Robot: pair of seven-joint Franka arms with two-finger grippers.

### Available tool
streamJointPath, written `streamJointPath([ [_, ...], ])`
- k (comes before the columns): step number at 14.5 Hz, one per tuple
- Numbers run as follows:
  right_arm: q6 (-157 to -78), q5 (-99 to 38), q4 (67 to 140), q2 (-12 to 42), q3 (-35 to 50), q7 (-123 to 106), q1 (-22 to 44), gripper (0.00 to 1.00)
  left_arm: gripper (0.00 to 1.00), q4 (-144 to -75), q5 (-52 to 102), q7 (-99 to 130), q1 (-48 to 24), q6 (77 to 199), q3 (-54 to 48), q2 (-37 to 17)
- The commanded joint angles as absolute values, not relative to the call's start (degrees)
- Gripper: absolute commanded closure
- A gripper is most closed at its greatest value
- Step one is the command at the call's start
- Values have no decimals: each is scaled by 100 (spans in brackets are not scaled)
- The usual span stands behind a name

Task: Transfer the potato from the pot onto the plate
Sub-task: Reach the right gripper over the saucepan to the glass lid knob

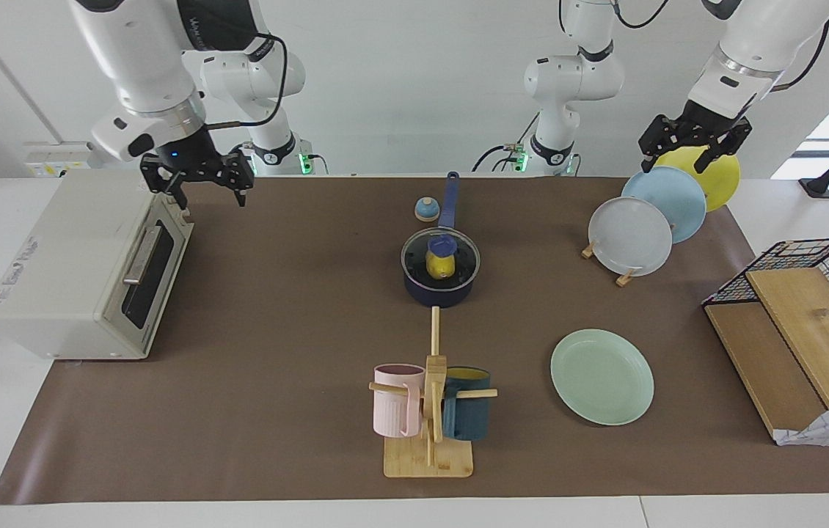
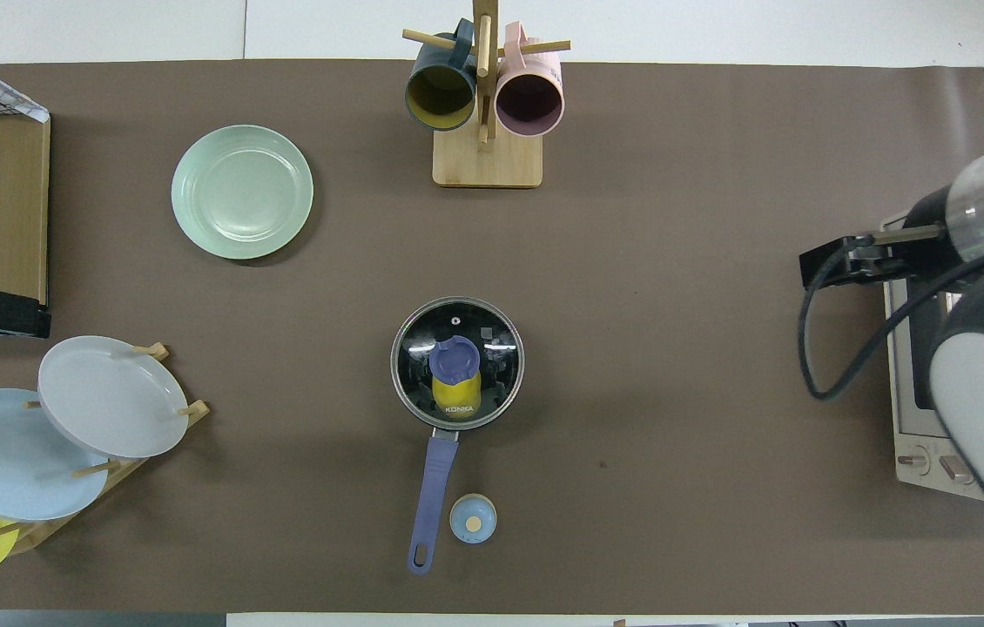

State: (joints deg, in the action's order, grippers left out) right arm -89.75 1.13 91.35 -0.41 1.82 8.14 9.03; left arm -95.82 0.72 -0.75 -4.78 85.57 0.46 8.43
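Yellow potato (image 1: 440, 265) sits in the pot (image 1: 438, 287) under its glass lid (image 1: 440, 258) mid-table, handle pointing toward the robots, right gripper (image 1: 200, 185) spread empty by the toaster oven (image 1: 84, 271), left gripper (image 1: 687, 149) open over the plate rack (image 1: 609, 264)

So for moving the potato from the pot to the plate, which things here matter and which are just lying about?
Job:
- potato
- pot
- glass lid, on the pot
- mint-green plate

Lying about:
- toaster oven
- mug rack
- plate rack
- small blue timer
- wire basket
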Motion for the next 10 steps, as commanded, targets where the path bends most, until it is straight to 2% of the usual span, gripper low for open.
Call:
streamJointPath([
  [1,-8702,62,8466,393,202,1483,1562,0,0,-9738,26,-79,-492,8604,-9,993],
  [4,-8797,-79,7904,1087,255,2396,2239,0,0,-9747,26,-140,-527,8640,-53,993],
  [7,-9596,8,7814,1703,255,3530,3152,0,0,-9747,26,-88,-449,8675,-27,1011],
  [10,-10282,9,8093,1819,264,3787,3540,0,0,-9747,35,-53,-448,8657,-18,1011],
])
